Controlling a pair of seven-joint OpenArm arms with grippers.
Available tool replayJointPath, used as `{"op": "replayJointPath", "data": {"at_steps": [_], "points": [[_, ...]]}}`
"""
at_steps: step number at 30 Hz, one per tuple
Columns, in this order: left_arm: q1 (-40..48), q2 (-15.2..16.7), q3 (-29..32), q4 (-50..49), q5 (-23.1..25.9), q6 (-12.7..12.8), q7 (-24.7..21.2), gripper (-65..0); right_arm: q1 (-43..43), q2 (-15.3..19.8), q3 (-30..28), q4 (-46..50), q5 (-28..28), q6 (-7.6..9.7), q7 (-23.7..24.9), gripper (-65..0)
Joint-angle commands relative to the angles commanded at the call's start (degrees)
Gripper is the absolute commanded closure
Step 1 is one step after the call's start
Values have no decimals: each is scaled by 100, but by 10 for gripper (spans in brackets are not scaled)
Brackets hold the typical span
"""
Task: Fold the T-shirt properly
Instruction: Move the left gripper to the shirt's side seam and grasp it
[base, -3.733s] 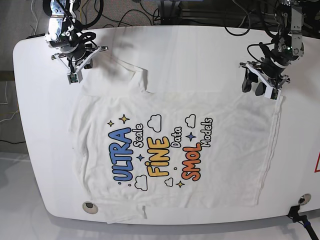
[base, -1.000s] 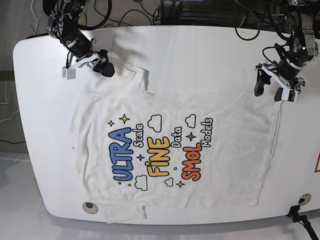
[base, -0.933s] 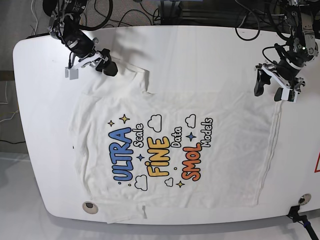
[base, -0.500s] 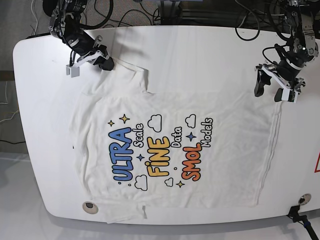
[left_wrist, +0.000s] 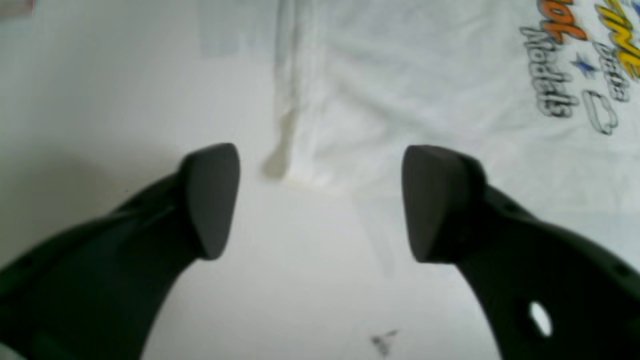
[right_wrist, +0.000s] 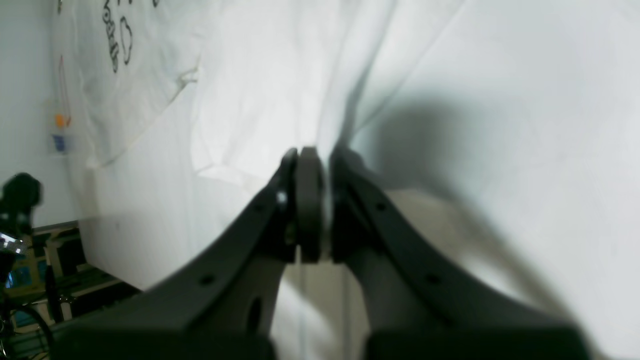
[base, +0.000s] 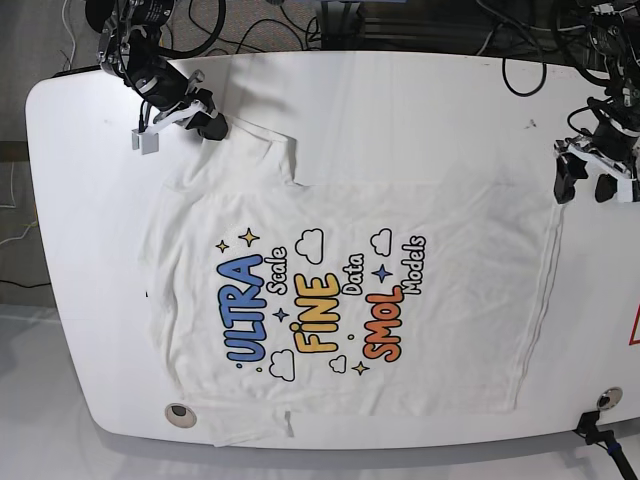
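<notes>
The white T-shirt (base: 340, 290) lies spread flat on the white table (base: 400, 100), print side up, with blue "ULTRA", yellow "FINE" and orange "SMOL". My right gripper (base: 208, 127) sits at the shirt's far left sleeve. In the right wrist view that gripper (right_wrist: 315, 167) is shut, with a ridge of T-shirt (right_wrist: 240, 100) fabric pinched between its fingers. My left gripper (base: 586, 188) hangs just right of the shirt's far right corner. The left wrist view shows it (left_wrist: 322, 200) open and holding nothing, with the T-shirt (left_wrist: 425, 75) hem corner just beyond the gap.
Cables and arm bases crowd the table's far edge (base: 300, 40). A round grey disc (base: 178, 412) sits at the front left, just beside the shirt's edge. A black clamp (base: 600, 425) is at the front right corner. A small dark mark (left_wrist: 382, 341) shows on the table.
My left gripper has moved right, off the shirt's corner toward the table's right edge. My right gripper, which earlier swung onto the sleeve, has stayed there over the last half second.
</notes>
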Motion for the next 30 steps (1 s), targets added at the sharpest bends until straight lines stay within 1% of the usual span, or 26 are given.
{"op": "replayJointPath", "data": {"at_steps": [1, 6, 9, 12, 16, 20, 22, 28, 30], "points": [[-9, 0, -18, -141, -88, 0, 62, -507, 0, 0, 0, 0, 0, 0, 0, 0], [-176, -18, 35, -800, -484, 0, 70, -507, 0, 9, 0, 0, 0, 0, -9, 0], [-246, -18, 211, -1099, -712, 0, 79, -506, 0, 9, 0, 0, 0, 0, -9, 0], [-255, -9, 255, -1213, -897, 0, 79, -503, -9, 9, 0, 0, 0, 0, -9, 0], [-440, -9, 580, -1248, -976, 0, 79, -503, -9, 9, 0, 0, 0, 0, -9, 0], [-563, 9, 624, -1503, -976, 0, 79, -503, -9, 9, 0, 0, 0, 0, -9, 0], [-695, 70, 695, -1530, -958, 0, 79, -503, -9, 9, 0, 0, 0, 0, -9, 0], [-747, 105, 774, -1530, -958, 26, 79, -503, -9, 9, 0, 0, 0, 0, -9, 0], [-870, 237, 774, -1538, -941, 35, 141, -503, -9, 9, 0, 0, 0, 0, -9, 0]]}}
